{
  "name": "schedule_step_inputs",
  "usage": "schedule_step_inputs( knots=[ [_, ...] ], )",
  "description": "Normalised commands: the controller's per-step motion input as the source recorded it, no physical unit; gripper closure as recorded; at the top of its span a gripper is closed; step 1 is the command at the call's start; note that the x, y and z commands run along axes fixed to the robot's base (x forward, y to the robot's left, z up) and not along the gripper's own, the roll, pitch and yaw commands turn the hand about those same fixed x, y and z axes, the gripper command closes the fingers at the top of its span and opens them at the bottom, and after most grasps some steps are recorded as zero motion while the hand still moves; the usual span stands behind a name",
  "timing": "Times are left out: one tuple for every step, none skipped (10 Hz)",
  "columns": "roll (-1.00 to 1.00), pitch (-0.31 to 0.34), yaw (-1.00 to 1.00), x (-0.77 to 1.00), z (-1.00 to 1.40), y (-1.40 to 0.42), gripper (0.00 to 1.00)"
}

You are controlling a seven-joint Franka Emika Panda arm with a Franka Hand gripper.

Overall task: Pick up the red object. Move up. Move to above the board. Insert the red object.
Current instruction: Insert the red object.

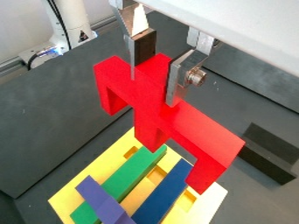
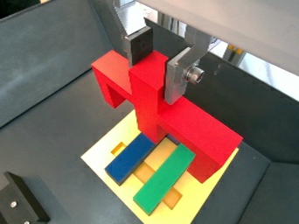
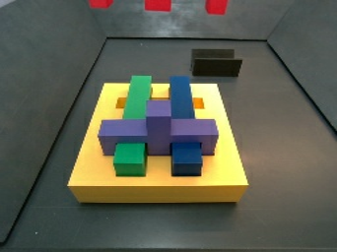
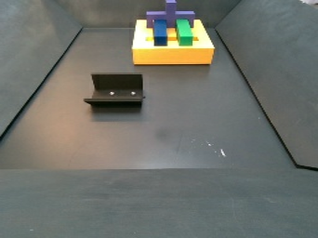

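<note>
In both wrist views my gripper (image 1: pixel 160 72) (image 2: pixel 160 68) is shut on the central post of the red object (image 1: pixel 176 122) (image 2: pixel 163 114), its silver fingers (image 1: pixel 183 77) pressed on either side. The red object hangs in the air over the board (image 1: pixel 108 157) (image 2: pixel 105 149), a yellow slab carrying a green block (image 1: pixel 122 182), a blue block (image 1: pixel 166 188) and a purple block (image 1: pixel 103 199). In a side view only three red tips of the red object (image 3: pixel 157 4) show at the top edge, above the far side of the board (image 3: pixel 158 175). The gripper itself is outside both side views.
The dark fixture (image 3: pixel 216 63) (image 4: pixel 115 90) stands on the grey floor apart from the board (image 4: pixel 172 54), and shows at the frame edge in the wrist views (image 1: pixel 268 153) (image 2: pixel 24 201). Grey walls enclose the floor.
</note>
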Motion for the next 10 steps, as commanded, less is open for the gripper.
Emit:
schedule_step_inputs(
  knots=[
    [0.20,0.000,0.00,0.00,-0.41,0.10,1.00],
    [0.41,0.000,0.00,0.00,-0.34,0.04,1.00],
    [0.45,0.000,0.01,0.00,-0.38,0.00,1.00],
    [0.41,-0.021,0.03,-0.01,-0.55,0.00,1.00],
    [0.26,-0.119,0.11,0.00,-0.69,0.00,1.00],
    [0.05,-0.171,0.12,0.00,-0.72,0.00,1.00],
    [0.00,-0.201,0.10,-0.05,-0.74,0.01,1.00],
    [-0.09,-0.231,0.07,-0.09,-0.70,0.02,1.00],
    [0.00,-0.184,0.05,0.00,-0.46,0.00,1.00],
    [0.00,-0.191,0.06,0.07,-0.43,-0.02,1.00]
  ],
)
